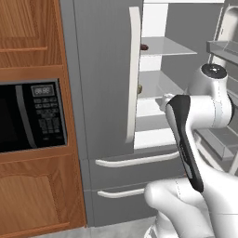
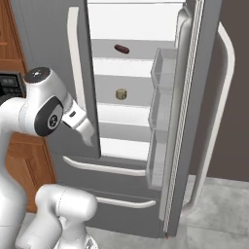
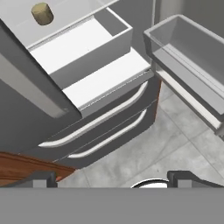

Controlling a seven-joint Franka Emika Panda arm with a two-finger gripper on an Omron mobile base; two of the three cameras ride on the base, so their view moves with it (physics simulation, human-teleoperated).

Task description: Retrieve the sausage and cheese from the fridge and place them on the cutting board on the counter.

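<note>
While its right door stands swung wide, the fridge (image 2: pixel 131 73) shows its white shelves, and its left door is closed, with a long white vertical handle (image 1: pixel 133 74) along the edge. Below the opening run two drawers (image 2: pixel 104 168) with white horizontal handles. Clear bins (image 2: pixel 160 116) line the inside of the open door. A wooden cabinet holding a black microwave (image 1: pixel 30 116) stands at the fridge's left side.

The white arm (image 1: pixel 204 107) is raised in front of the closed left door, its hand angled down toward the drawers and the grey tiled floor (image 3: pixel 153 148). The gripper (image 3: pixel 112 177) has its fingers spread fully apart and grips nothing.

The sausage (image 2: pixel 121 48) lies near the middle of the upper shelf. The cheese (image 2: pixel 121 94) sits on the shelf below it, near that shelf's middle.
</note>
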